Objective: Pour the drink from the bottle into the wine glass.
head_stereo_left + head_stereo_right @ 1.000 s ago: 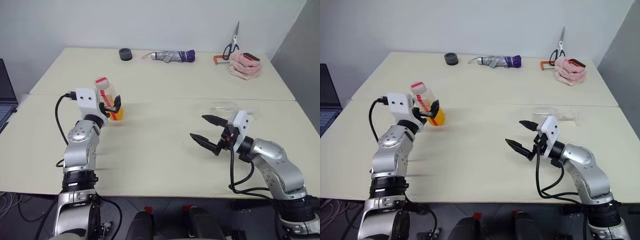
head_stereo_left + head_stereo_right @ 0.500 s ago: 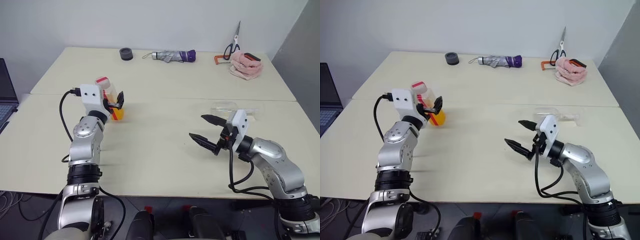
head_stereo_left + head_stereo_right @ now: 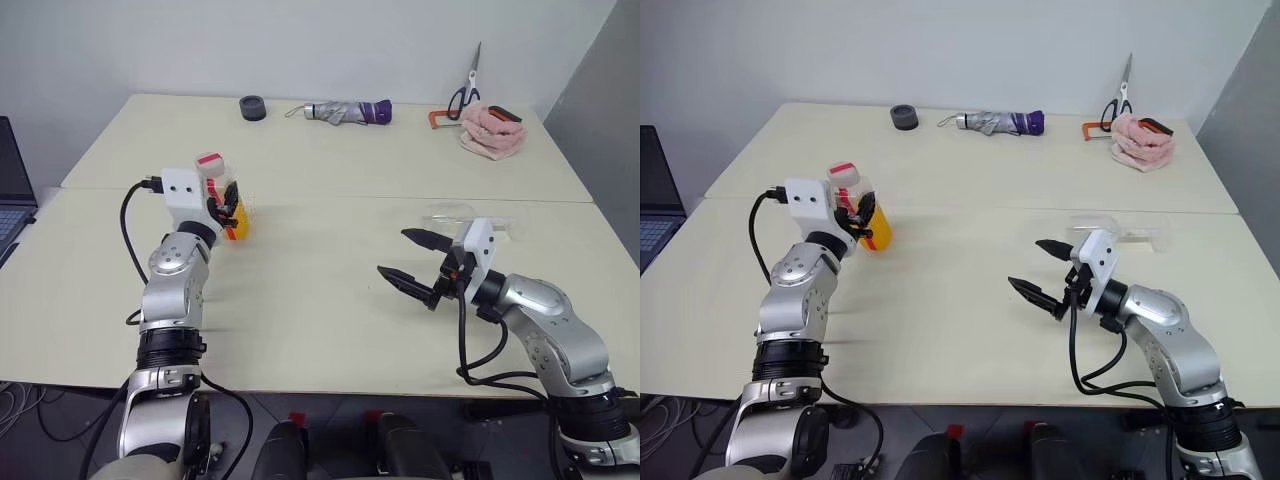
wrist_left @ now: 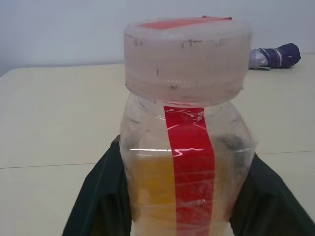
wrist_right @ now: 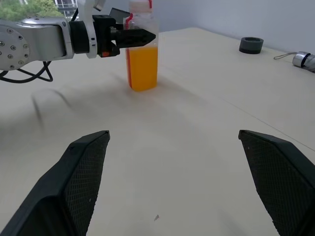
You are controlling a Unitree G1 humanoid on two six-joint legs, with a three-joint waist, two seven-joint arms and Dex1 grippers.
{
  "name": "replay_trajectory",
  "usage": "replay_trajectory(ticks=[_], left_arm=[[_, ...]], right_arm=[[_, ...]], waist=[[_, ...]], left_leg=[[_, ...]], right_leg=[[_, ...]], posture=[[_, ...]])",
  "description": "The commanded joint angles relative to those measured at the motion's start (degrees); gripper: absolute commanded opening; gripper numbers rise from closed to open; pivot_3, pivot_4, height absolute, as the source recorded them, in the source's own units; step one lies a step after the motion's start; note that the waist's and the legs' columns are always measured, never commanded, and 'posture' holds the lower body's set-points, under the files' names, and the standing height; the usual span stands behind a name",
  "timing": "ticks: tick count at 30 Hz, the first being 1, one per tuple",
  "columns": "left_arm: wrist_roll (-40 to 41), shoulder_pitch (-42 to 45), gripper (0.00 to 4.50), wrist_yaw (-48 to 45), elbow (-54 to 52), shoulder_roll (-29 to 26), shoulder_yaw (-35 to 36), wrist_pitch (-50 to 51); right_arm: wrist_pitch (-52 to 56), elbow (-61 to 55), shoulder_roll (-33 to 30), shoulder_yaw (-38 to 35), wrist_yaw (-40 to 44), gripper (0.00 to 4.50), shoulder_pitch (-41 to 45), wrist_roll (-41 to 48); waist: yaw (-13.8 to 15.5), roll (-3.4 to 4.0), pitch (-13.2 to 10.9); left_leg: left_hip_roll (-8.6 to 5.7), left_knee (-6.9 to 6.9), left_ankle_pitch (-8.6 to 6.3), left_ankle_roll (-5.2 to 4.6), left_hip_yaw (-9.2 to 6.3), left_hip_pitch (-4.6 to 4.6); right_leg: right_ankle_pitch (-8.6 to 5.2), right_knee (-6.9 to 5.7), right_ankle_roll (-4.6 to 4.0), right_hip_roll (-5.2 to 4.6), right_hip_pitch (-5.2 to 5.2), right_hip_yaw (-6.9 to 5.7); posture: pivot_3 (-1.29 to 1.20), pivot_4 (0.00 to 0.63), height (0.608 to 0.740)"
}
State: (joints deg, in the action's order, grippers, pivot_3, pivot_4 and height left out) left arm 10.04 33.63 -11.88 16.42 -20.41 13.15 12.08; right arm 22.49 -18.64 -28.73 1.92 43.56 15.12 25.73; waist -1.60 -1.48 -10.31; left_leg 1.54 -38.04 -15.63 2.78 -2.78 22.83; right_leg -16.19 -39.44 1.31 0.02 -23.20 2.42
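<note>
The bottle (image 3: 222, 195) stands upright on the left of the table, clear with a red strip and a red-and-white cap (image 4: 186, 54). Orange drink (image 5: 142, 68) fills its lower half. My left gripper (image 3: 228, 208) is shut on the bottle's body, and its black fingers (image 4: 101, 196) press both sides. The wine glass (image 3: 455, 212) is clear and seems to lie on its side on the right. Just in front of it my right gripper (image 3: 394, 252) hovers open, pointing left toward the bottle with nothing between its fingers (image 5: 83, 172).
Along the far edge sit a black tape roll (image 3: 251, 107), a folded grey-purple umbrella (image 3: 345, 111), scissors (image 3: 465, 90), an orange clamp (image 3: 437, 118) and a pink cloth (image 3: 490, 130). A laptop (image 3: 10, 190) is at the left edge. Bare tabletop (image 3: 320, 270) lies between my arms.
My left gripper's fingers, open around the bottle before, have shut on it. The right arm has kept still.
</note>
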Motion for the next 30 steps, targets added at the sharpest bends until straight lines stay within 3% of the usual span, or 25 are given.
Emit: replay_trajectory(ticks=[1,16,30], left_arm=[[-0.4,1.3,1.81,0.3,-0.9,-0.2,-0.1,-1.7],[-0.5,-0.7,1.81,-1.8,-4.9,-0.2,-1.1,-2.1],[0.9,-1.7,1.81,-13.6,-10.9,-0.2,-7.9,0.0]], right_arm=[[-1.0,-1.2,-0.2,-0.3,0.4,4.50,0.7,-0.2],[-1.4,-1.3,0.1,0.0,0.5,4.50,1.0,-0.6],[-0.3,-4.9,-0.4,-2.2,-2.3,4.50,-1.1,0.3]], waist=[[0.0,0.00,0.0],[0.0,0.00,0.0],[0.0,0.00,0.0]], left_leg=[[0.00,0.00,0.00,0.00,0.00,0.00],[0.00,-0.01,0.00,0.00,0.00,0.01],[0.00,-0.03,0.00,0.00,0.02,0.02]], right_leg=[[0.00,0.00,0.00,0.00,0.00,0.00],[0.00,-0.01,0.00,-0.01,0.00,-0.01],[0.00,-0.02,-0.01,-0.02,0.00,-0.02]], posture=[[0.00,0.150,0.740],[0.00,0.150,0.740],[0.00,0.150,0.740]])
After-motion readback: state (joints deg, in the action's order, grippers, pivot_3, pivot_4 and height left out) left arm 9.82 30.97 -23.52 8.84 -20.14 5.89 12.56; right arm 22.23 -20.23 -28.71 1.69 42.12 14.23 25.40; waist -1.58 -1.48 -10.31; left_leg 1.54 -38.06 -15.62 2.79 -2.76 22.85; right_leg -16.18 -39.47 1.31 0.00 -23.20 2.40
